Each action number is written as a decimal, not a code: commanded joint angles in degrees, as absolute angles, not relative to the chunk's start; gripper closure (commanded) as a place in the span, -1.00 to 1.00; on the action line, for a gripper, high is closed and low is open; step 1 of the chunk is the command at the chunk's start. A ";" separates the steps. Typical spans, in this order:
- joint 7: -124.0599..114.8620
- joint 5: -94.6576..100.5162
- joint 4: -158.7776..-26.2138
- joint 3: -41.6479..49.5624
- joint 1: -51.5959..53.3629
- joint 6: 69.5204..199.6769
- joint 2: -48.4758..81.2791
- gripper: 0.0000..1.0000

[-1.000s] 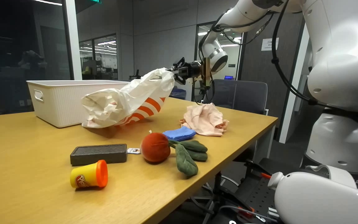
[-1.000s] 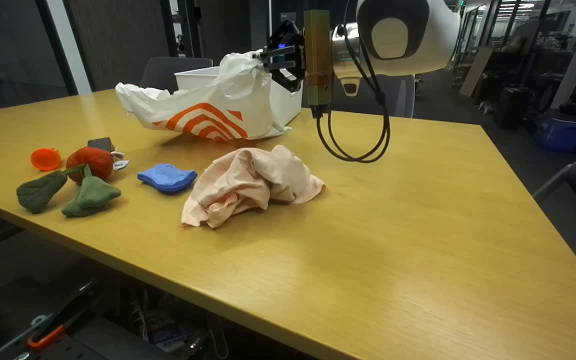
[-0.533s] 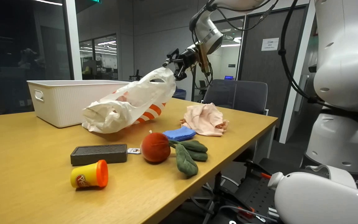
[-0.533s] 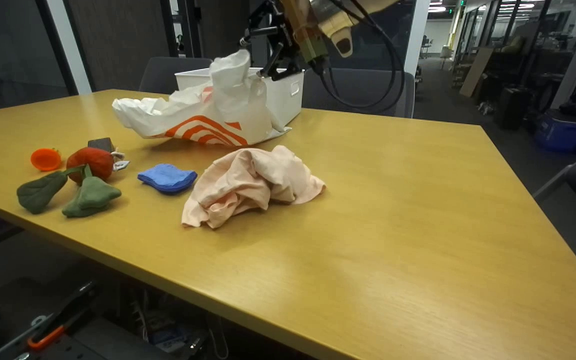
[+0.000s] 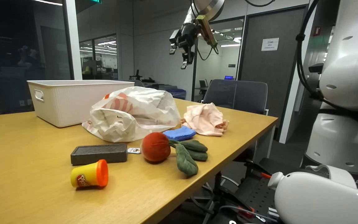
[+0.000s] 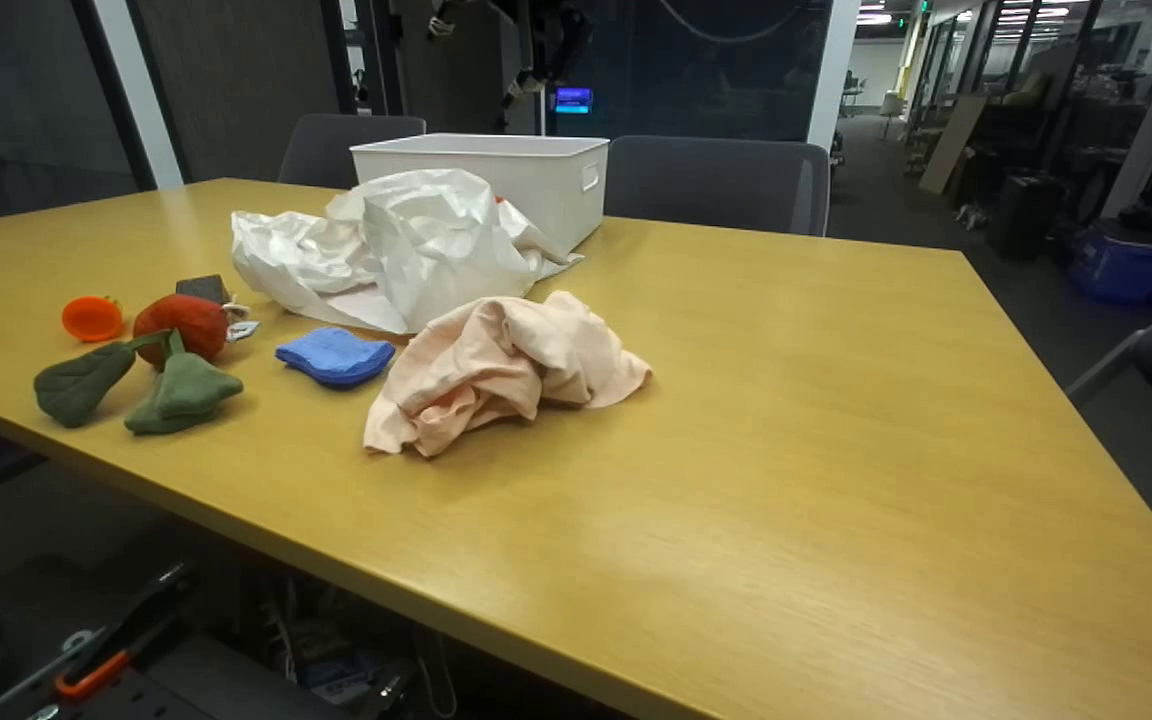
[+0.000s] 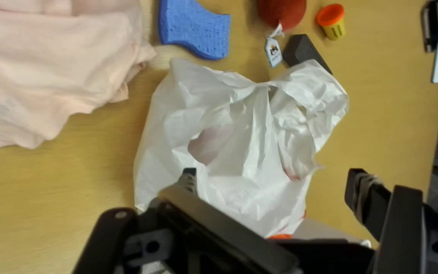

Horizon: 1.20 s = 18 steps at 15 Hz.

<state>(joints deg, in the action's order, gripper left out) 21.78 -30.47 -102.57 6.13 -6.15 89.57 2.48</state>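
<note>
Above the crumpled white bag (image 5: 132, 115), on the counter (image 6: 786, 420) between bin (image 5: 67, 104) and pink cloth (image 6: 516, 370): a spread pincer (image 5: 178, 59), pinching nothing. Probably light, limp, slippery stuff (easily torn, too); grip by a raised fold. Use the headroom; mind bin wall, blue sponge (image 6: 334, 357), and counter edge beyond the cloth.

You've let go: your gripper (image 5: 178, 59) has risen and pitched downward, jaws now wide apart. White bag (image 5: 144, 113) (pulled up to it a second ago) has slumped well below it.
</note>
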 commanded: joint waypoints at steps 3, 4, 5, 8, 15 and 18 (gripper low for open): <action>21.53 -11.73 -116.68 4.23 -4.40 97.31 -9.57 -1.00; 21.38 -8.30 -119.66 4.04 -4.33 99.35 -11.34 -1.00; 21.03 -5.03 -123.00 3.91 -4.37 101.87 -13.23 -1.00; 18.81 3.90 -132.25 3.62 -4.48 109.83 -18.45 -1.00; 17.93 12.31 -134.38 3.21 -3.14 112.17 -21.32 -1.00; 25.35 8.17 -134.42 5.72 -1.28 112.40 -18.92 -1.00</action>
